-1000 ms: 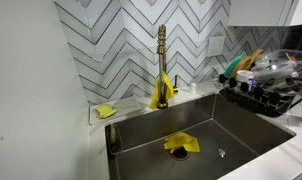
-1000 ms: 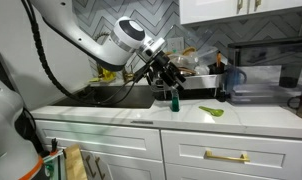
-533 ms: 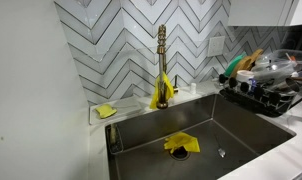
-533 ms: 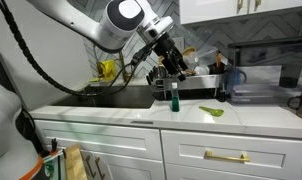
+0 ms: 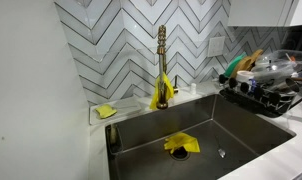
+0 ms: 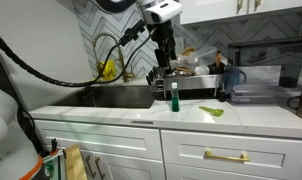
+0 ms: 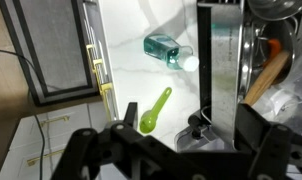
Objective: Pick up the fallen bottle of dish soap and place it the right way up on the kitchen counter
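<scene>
In an exterior view, a yellow cloth point(image 5: 181, 144) lay in the sink point(image 5: 141, 135) below the faucet point(image 5: 161, 62). In an exterior view, the arm point(image 6: 159, 14) hung vertical. Its gripper point(image 6: 165, 72) was just above the upright dish soap bottle point(image 6: 174, 97) on the kitchen counter point(image 6: 261, 118), near the front edge. In the wrist view, the fingers point(image 7: 91, 152) were spread and empty over the counter and the dish rack's edge, with a green spoon point(image 7: 154, 110) beside the bottle.

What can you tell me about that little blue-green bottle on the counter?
The soap bottle is small and see-through, plastic by its look, holding teal liquid under a white cap. It stands upright on the white counter, touching nothing else. The hand hangs open above it, apart from it. A green spoon lies nearby.
</scene>
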### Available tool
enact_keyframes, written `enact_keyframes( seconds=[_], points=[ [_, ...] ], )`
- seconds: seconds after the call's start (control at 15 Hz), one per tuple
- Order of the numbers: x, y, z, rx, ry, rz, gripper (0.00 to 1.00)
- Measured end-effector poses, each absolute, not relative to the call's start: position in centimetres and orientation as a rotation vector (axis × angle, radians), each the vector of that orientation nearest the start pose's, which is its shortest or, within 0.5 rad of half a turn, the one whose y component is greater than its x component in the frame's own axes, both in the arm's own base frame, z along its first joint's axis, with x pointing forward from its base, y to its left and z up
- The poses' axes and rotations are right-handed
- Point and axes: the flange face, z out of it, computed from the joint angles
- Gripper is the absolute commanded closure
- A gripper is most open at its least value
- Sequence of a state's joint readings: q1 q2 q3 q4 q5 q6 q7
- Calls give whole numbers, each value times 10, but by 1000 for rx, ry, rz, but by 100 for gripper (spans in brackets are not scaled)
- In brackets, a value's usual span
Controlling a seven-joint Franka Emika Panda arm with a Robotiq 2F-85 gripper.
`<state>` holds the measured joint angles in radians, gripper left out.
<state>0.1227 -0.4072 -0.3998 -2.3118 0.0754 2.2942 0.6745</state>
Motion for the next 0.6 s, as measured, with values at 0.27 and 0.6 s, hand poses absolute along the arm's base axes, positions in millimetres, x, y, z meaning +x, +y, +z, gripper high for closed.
enact_keyframes(
  seconds=[0.27, 0.6],
  points=[
    [435, -150, 543, -2502, 1323, -237, 0],
    [432, -156, 547, -2526, 1347, -187, 0]
  ],
)
